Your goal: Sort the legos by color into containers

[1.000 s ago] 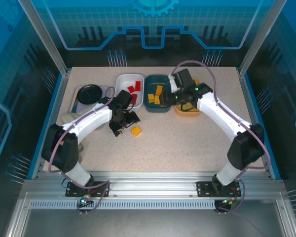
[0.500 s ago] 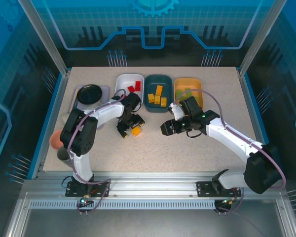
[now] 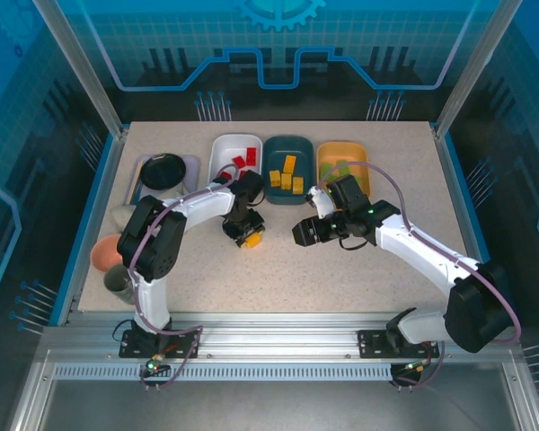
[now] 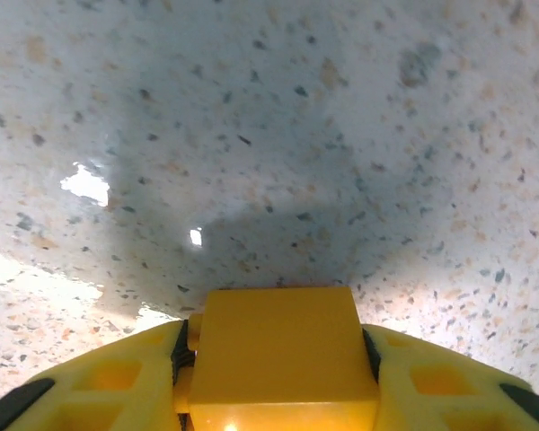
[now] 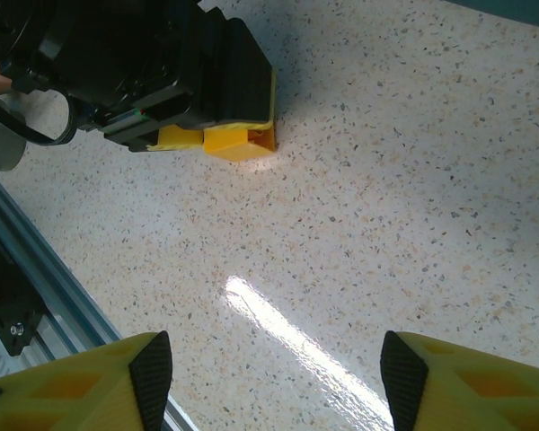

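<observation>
My left gripper (image 3: 245, 235) is shut on an orange-yellow lego (image 4: 278, 323), which fills the gap between the jaws low over the speckled table. From the right wrist view, that lego (image 5: 238, 141) sits at the tip of the left gripper (image 5: 217, 126), down at the table surface. My right gripper (image 3: 305, 232) hovers open and empty (image 5: 274, 377) mid-table, to the right of the lego. The white container (image 3: 225, 148) holds red legos (image 3: 244, 160). The dark teal container (image 3: 301, 151) holds orange-yellow legos (image 3: 287, 175). The orange-yellow container (image 3: 355, 154) holds light green legos (image 3: 341, 167).
A black round dish on a lavender tray (image 3: 163, 170) stands at the back left. A pink cup (image 3: 105, 254) and a grey mug (image 3: 117, 280) sit near the left edge beside the left arm. A metal rail (image 5: 36, 296) runs along the table's near edge.
The left gripper has closed on the orange-yellow lego. The right arm swung from over the orange-yellow container to mid-table a second ago and has since stayed still.
</observation>
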Robot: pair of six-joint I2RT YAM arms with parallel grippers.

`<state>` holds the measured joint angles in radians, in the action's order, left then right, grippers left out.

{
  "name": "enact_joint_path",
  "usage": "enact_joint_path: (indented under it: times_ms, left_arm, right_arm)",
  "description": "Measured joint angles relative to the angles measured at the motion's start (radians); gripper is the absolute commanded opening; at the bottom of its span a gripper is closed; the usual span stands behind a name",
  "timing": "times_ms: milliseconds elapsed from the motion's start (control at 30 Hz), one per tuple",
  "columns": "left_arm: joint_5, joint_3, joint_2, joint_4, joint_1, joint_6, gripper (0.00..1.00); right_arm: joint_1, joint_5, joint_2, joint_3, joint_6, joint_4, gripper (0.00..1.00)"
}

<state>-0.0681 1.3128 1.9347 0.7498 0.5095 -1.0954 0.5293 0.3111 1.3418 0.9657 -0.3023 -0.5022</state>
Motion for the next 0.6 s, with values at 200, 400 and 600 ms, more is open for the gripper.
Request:
enact_joint_path:
  times_ms: [200,400,600]
  left_arm:
    - [0.037,0.103,0.000,0.072,0.013,0.063,0.38]
    - [0.101,0.397,0.014,0.161,0.013,0.210,0.35]
    - [0.161,0.754,0.179,0.230,0.013,0.359,0.35]
  right_arm:
    - [-0.064,-0.007,-0.013,0.011,-0.029,-0.005,0.65]
    - [-0.176,-0.009,-0.032,0.098,-0.089,-0.003,0.66]
    - [-0.211,-0.023,0.006,0.233,-0.151,-0.002,0.66]
